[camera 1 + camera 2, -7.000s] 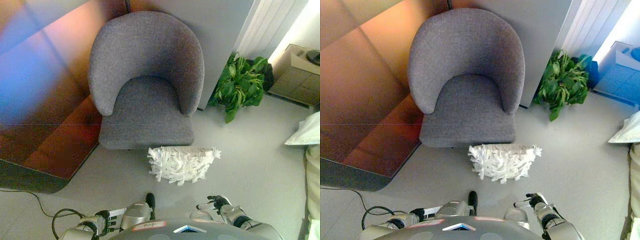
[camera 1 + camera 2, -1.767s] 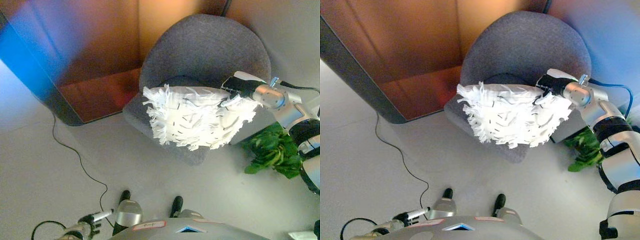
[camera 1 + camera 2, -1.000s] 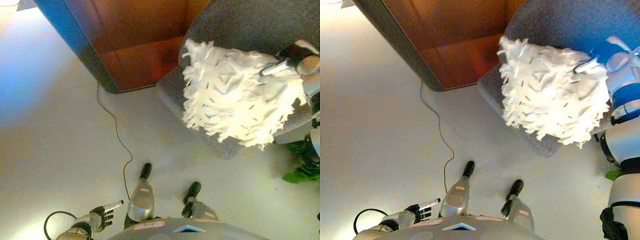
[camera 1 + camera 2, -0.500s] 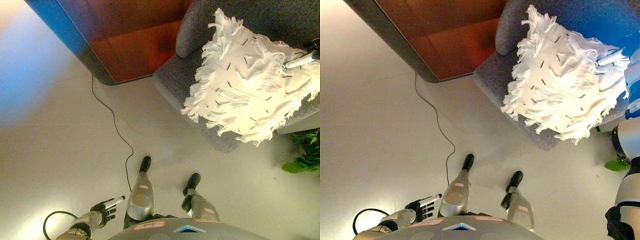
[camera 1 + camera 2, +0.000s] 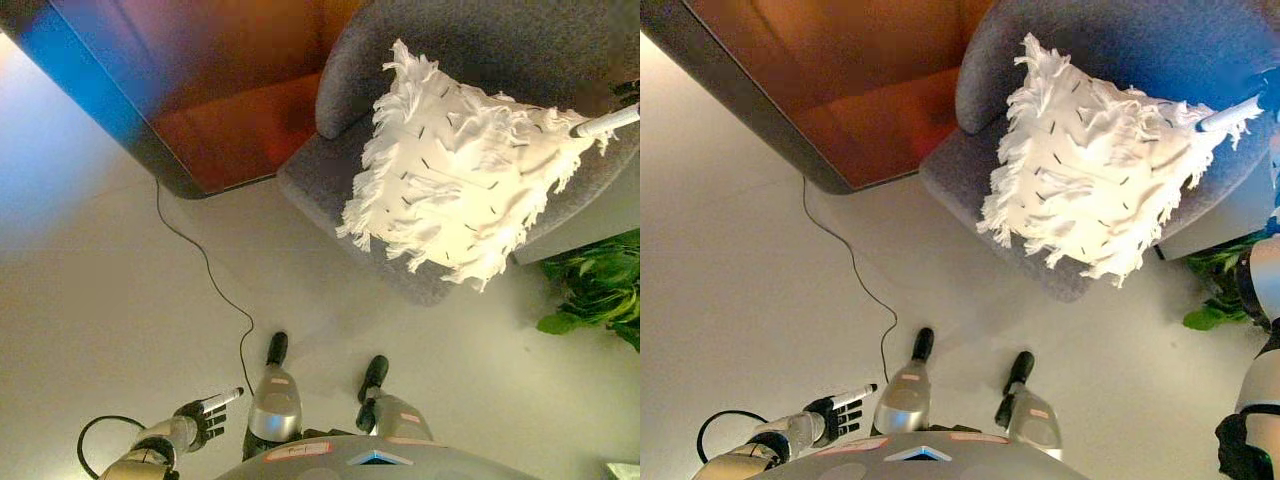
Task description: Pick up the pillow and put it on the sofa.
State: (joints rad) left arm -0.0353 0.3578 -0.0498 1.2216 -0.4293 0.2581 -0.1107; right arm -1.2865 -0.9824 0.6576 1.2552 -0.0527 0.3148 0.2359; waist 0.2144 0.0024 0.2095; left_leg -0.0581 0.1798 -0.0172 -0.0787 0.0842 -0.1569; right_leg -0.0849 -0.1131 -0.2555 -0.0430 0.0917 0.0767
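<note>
A white, shaggy pillow (image 5: 462, 195) hangs over the seat of a grey armchair (image 5: 470, 60), tilted, with its lower fringe jutting past the chair's front edge. Whether it rests on the cushion or is still lifted clear cannot be told. The robot's right hand (image 5: 612, 118) meets the pillow's upper right corner at the far right edge of the view; only a white fingertip shows there, the rest is cut off, so I cannot tell whether the fingers clamp the cloth.

Seven seconds ago the pillow stood on edge on the floor in front of the chair. About two seconds ago it was already lifted, the right hand at its top edge. Half a second ago it hung over the seat much as now; the whole view has slid since, so chair and pillow sit a little further left.

The left hand (image 5: 206, 416) is low at the bottom left, holding nothing, fingers loosely bent with one white-tipped finger straight, as before.

A reddish-brown panel (image 5: 200, 90) stands left of the chair, a thin dark cord (image 5: 205, 275) trails across the pale floor (image 5: 90, 300), and a green plant (image 5: 600, 290) sits at the right edge.
</note>
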